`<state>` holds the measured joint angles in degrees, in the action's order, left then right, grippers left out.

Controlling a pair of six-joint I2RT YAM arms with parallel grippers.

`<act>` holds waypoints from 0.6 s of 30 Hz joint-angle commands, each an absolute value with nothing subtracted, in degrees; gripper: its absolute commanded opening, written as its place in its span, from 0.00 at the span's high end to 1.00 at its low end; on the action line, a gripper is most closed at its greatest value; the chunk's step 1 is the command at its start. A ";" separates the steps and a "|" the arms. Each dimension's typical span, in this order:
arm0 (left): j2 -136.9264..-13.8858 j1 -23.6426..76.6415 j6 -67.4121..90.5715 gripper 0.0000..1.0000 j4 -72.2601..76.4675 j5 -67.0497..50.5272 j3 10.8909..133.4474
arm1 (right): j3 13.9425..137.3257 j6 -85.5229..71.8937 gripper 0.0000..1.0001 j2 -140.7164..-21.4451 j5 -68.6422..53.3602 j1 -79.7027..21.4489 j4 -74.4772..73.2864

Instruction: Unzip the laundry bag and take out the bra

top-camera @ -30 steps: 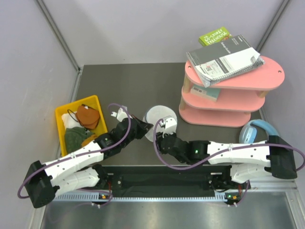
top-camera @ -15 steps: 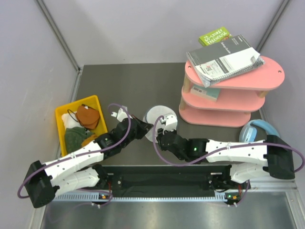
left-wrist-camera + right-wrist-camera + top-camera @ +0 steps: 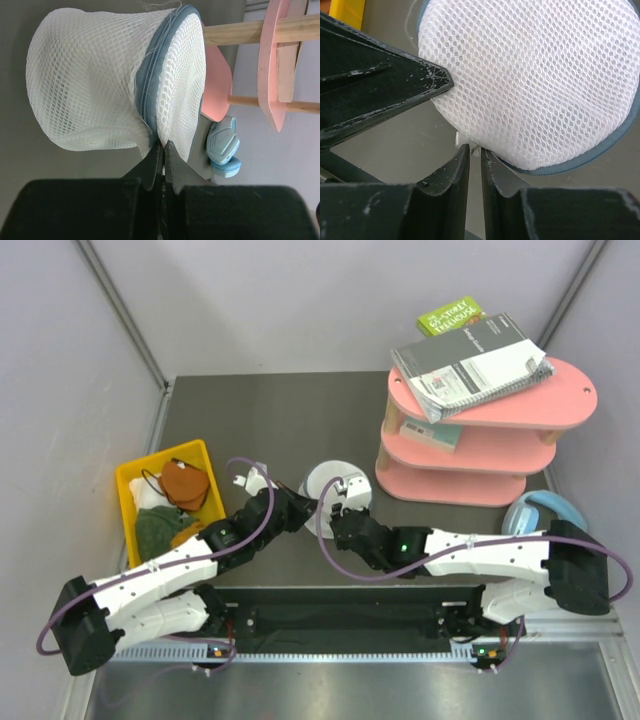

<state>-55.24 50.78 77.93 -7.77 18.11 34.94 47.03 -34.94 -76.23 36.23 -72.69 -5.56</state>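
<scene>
Right arm's wrist has crept left and forward over the last second, closing on the laundry bag point(image 3: 328, 478), while the left arm has held its place. The bag sits on the table between the two wrists, its grey-blue zipper point(image 3: 152, 80) running round the rim. No bra shows through the mesh. The left gripper point(image 3: 163, 146) is clamped on the bag's edge at the zipper's near end, anchoring it. The right gripper point(image 3: 475, 151) sits just under the rim, the bag up and to its right. Its jaws are almost together, and I cannot tell whether they have the pull. It is probably the puller, along the rim. The pink shelf point(image 3: 480, 455) stands just beyond.
</scene>
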 commanded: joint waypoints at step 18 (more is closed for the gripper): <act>-46.50 48.61 67.16 1.00 -7.91 21.10 32.79 | 43.42 -36.47 1.00 -67.78 34.72 -68.47 -6.33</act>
